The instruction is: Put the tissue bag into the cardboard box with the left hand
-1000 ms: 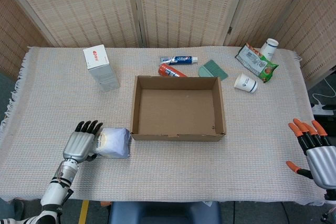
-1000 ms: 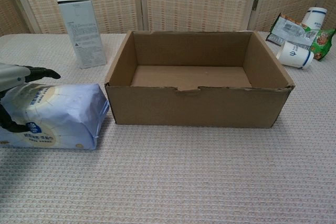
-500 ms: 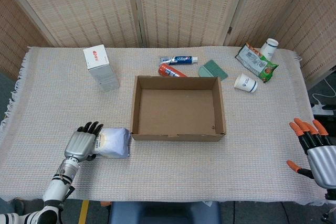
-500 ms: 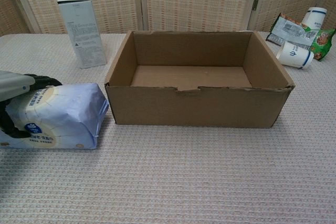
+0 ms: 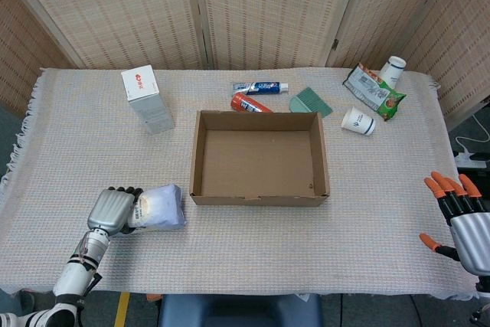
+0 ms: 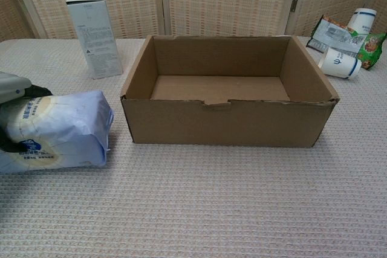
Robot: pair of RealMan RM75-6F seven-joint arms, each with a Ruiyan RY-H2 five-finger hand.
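**Left hand grips the tissue bag beside the box**

The left hand's dark fingers (image 5: 125, 191) curl over the top of the tissue bag (image 5: 158, 207), and the left hand (image 5: 108, 210) holds it by its outer end. In the chest view the bag (image 6: 57, 128) still lies on the woven tablecloth (image 5: 253, 250). It sits just left of the open cardboard box (image 5: 259, 198), apart from the wall.

The right hand (image 5: 462, 218) is at the table's far right edge, its orange-tipped fingers spread and holding nothing.

Behind the box lie a toothpaste tube (image 5: 261, 87), an orange tube (image 5: 251, 103) and a green comb-like piece (image 5: 310, 102). A white carton (image 5: 146, 99) stands at back left; two paper cups (image 5: 357, 121) and a snack packet (image 5: 373, 92) lie at back right.
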